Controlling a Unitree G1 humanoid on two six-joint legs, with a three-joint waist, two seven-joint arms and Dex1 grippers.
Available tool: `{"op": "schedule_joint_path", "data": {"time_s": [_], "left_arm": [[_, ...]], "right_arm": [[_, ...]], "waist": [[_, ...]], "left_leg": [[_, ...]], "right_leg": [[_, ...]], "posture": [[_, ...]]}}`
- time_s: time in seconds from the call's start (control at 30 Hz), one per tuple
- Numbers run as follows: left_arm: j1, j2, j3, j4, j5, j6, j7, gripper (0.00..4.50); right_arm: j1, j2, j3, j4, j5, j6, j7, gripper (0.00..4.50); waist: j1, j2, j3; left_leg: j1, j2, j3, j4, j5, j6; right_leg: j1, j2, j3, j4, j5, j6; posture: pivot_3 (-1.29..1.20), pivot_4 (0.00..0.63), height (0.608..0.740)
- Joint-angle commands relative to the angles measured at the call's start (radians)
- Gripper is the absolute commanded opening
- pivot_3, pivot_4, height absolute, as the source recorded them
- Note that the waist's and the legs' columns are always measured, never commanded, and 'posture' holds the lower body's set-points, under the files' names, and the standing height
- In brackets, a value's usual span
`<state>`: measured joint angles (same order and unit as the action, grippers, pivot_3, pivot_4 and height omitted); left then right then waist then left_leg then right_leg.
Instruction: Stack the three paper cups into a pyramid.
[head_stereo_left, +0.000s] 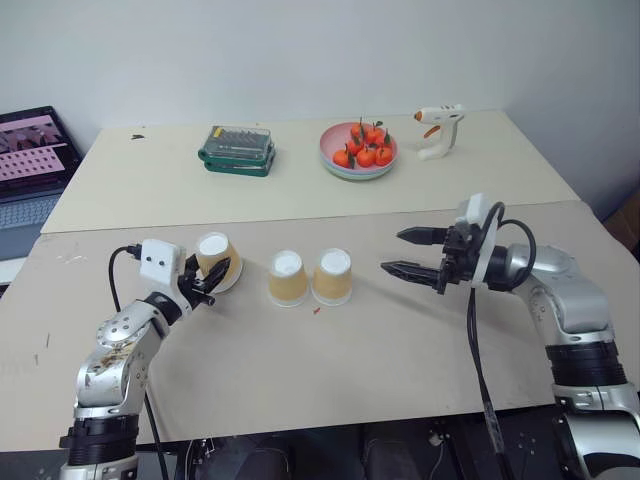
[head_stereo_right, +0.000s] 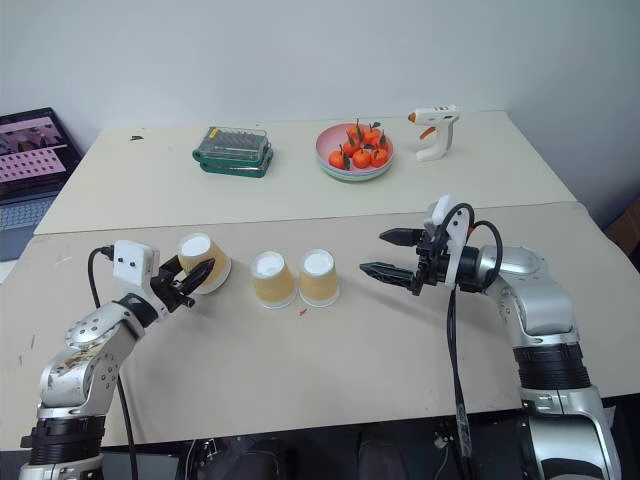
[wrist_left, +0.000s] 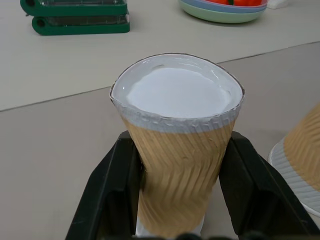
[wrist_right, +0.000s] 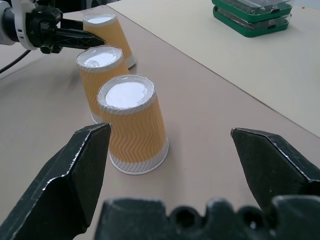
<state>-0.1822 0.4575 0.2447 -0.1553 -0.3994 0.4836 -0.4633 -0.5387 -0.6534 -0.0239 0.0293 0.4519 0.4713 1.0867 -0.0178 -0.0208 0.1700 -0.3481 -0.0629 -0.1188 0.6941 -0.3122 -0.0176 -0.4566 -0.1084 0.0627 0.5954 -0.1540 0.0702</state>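
Two beige tabletops (head_stereo_left: 300, 200) butt together w/ a seam. Right gripper (head_stereo_left: 408, 252) hangs spread wide beside two upside-down tan-orange paper cups (head_stereo_left: 310, 277) at centre. Left gripper (head_stereo_left: 207, 283) pinches third, tilted tan-orange paper cup (head_stereo_left: 218, 260); left wrist view shows black fingers (wrist_left: 112, 180) denting its sides.
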Motion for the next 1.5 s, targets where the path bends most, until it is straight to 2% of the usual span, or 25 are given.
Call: {"op": "schedule_joint_path", "data": {"time_s": [0.03,0.1,0.9,1.3,1.5], "left_arm": [[-0.019,0.010,0.017,-0.014,-0.004,0.016,0.020,2.73],[-0.020,0.012,0.017,-0.019,-0.013,0.023,0.013,3.26],[-0.071,0.026,0.013,0.058,0.049,-0.038,0.036,3.26],[-0.207,0.025,0.020,0.074,0.033,-0.008,0.056,3.26],[-0.143,0.037,0.005,0.056,0.056,-0.004,0.041,3.26]], "right_arm": [[-0.021,-0.001,-0.016,-0.027,0.011,-0.013,0.000,4.50],[-0.021,-0.001,-0.015,-0.026,0.011,-0.012,-0.001,4.50],[-0.035,0.001,-0.008,-0.021,0.015,-0.004,-0.001,4.50],[-0.051,0.010,0.001,-0.004,0.010,-0.014,0.003,4.50],[-0.045,0.007,-0.004,-0.009,0.009,-0.015,0.005,4.50]], "waist": [[-0.001,0.000,0.000],[0.000,0.000,0.000],[0.000,0.000,0.000],[0.002,0.000,0.000],[-0.011,0.000,0.000]], "left_leg": [[0.000,0.000,0.000,0.000,0.000,0.000],[0.000,0.000,0.000,0.000,0.000,0.000],[0.000,0.000,0.000,0.000,0.000,0.000],[-0.001,0.000,0.000,0.000,0.000,0.000],[-0.001,0.000,0.000,0.000,0.000,0.000]], "right_leg": [[0.000,0.000,0.000,0.000,0.000,0.000],[0.000,0.000,0.000,0.000,0.000,0.000],[0.000,0.000,0.000,0.000,0.000,0.000],[0.000,0.000,0.000,0.000,0.000,0.000],[0.000,0.000,0.000,0.000,0.000,0.000]], "posture": [[0.00,0.150,0.725],[0.00,0.150,0.725],[0.00,0.150,0.725],[0.00,0.150,0.725],[0.00,0.150,0.725]]}}
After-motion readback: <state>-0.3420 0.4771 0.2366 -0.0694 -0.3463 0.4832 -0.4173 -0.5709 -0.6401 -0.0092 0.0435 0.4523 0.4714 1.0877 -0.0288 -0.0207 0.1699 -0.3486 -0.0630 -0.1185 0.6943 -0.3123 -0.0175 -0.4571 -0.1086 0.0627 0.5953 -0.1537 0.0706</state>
